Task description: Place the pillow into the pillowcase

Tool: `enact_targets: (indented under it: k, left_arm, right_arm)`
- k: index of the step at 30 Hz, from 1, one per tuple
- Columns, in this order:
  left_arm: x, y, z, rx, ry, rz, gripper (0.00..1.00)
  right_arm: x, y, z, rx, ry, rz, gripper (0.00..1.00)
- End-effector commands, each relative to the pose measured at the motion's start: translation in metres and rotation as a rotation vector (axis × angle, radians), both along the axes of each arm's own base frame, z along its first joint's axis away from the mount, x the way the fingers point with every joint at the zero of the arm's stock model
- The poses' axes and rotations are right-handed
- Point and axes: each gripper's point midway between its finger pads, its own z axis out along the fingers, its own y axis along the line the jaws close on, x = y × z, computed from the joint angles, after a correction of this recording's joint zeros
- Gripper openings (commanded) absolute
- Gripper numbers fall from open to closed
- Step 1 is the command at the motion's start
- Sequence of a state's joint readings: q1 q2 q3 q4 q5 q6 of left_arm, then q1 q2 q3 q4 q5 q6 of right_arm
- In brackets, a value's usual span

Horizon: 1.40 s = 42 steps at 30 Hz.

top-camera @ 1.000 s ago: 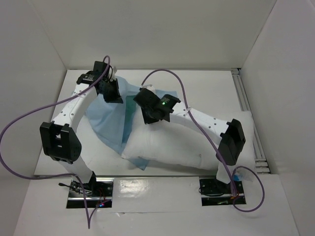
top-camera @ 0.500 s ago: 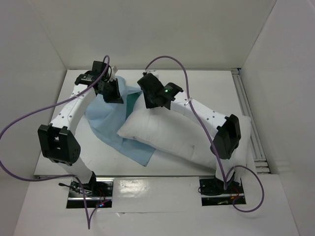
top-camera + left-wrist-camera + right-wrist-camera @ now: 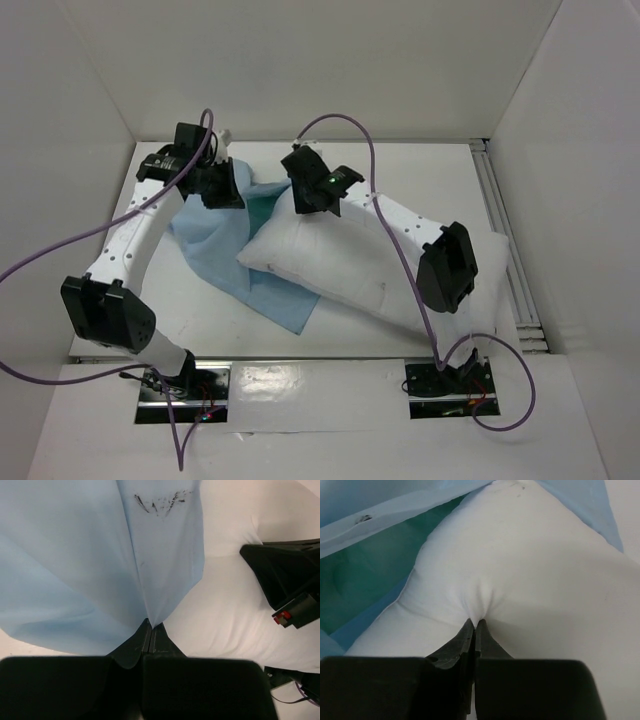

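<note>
The right gripper [image 3: 474, 623] has its two black fingers pressed together on a pinch of the large plump white rectangular pillow [image 3: 530, 575], the fabric puckering into a dimple at the tips. The left gripper [image 3: 150, 625] is likewise clamped, on a fold of the thin soft pillowcase [image 3: 70, 555], light blue outside and sea-green within, whose cloth fans away from the tips in taut creases. The coming move, as I judge it, turns on one relation: the sack's open mouth lies just beyond and to the left of the right fingers. The pillow's long axis runs from that pinched end back and to the right, along the right arm toward its base, so the pushing falls to the right arm, while the left arm, nearer the mouth, holds the upper layer up. The right wrist view shows the sea-green lining gaping beside the pillow's leading end, with a blue flap over its far edge, so that end seems just inside. Only the top view shows that most of the pillow lies outside on the white table [image 3: 420, 170], its near-left corner resting on the spread cloth
</note>
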<state>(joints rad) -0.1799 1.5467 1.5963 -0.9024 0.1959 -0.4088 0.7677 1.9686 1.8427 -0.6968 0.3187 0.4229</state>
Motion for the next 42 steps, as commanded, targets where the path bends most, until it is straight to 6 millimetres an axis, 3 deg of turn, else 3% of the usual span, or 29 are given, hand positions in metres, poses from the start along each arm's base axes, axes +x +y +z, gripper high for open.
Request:
enact_targets:
  k: [1,4,6,7,8,9,12,13,16,18,20,23,26,27,28,31,35,40,42]
  left_arm:
    - [-0.022,0.014,0.008,0.049,-0.007,0.013,0.00]
    - [-0.028,0.014,0.003,0.019,0.023,0.041,0.00]
    - [-0.031,0.010,0.004,-0.007,0.025,0.040,0.00]
    - [-0.031,0.007,0.002,-0.027,0.030,0.037,0.00]
    - [-0.031,0.005,0.003,-0.041,0.035,0.040,0.00]
    - [-0.028,0.002,0.002,-0.054,0.024,0.032,0.00]
    - [-0.031,-0.003,0.003,-0.078,0.022,0.014,0.00]
    - [-0.031,-0.003,0.003,-0.078,0.022,0.014,0.00]
    - [-0.030,0.004,0.005,-0.063,0.010,0.036,0.00]
    - [-0.028,0.008,0.004,-0.056,0.008,0.051,0.00]
    - [-0.029,0.010,0.008,-0.056,-0.001,0.063,0.00]
    - [-0.030,0.017,0.003,-0.053,0.011,0.096,0.00]
    - [-0.031,0.020,0.000,-0.056,0.023,0.112,0.00]
    - [-0.032,0.019,0.004,-0.065,0.014,0.106,0.00]
    - [-0.033,0.017,0.004,-0.073,0.015,0.100,0.00]
    - [-0.036,0.016,0.011,-0.080,-0.006,0.085,0.00]
    - [-0.041,0.017,0.016,-0.076,-0.020,0.077,0.00]
    - [-0.049,0.019,0.023,-0.071,-0.033,0.082,0.00]
    - [-0.050,0.022,0.019,-0.069,-0.023,0.092,0.00]
  right_arm:
    - [0.022,0.006,0.003,0.040,-0.051,-0.063,0.00]
    - [0.016,0.017,0.003,0.061,-0.036,-0.012,0.00]
    - [0.004,0.032,0.028,0.110,-0.085,0.047,0.24]
    - [-0.012,0.041,0.028,0.101,-0.094,0.085,0.41]
    - [-0.017,0.040,0.036,0.075,-0.140,0.082,0.66]
    - [-0.027,0.041,0.055,0.085,-0.183,0.090,0.74]
    - [-0.072,0.057,0.060,0.056,-0.231,0.174,0.80]
    - [-0.073,0.056,0.066,0.066,-0.239,0.173,0.80]
    - [-0.105,0.067,0.043,0.037,-0.222,0.273,0.82]
    - [-0.128,0.079,0.032,0.008,-0.219,0.346,0.90]
    - [-0.136,0.085,0.011,-0.040,-0.201,0.371,0.97]
    - [-0.139,0.085,-0.025,-0.110,-0.160,0.382,0.97]
    - [-0.133,0.080,-0.050,-0.151,-0.132,0.356,0.89]
    - [-0.129,0.077,-0.053,-0.146,-0.127,0.338,0.81]
    - [-0.127,0.076,-0.058,-0.160,-0.125,0.333,0.53]
    - [-0.121,0.074,-0.053,-0.158,-0.137,0.314,0.02]
    - [-0.103,0.072,-0.024,-0.122,-0.194,0.257,0.00]
    - [-0.063,0.051,0.006,-0.045,-0.213,0.124,0.00]
    - [-0.057,0.049,0.017,0.008,-0.207,0.131,0.00]
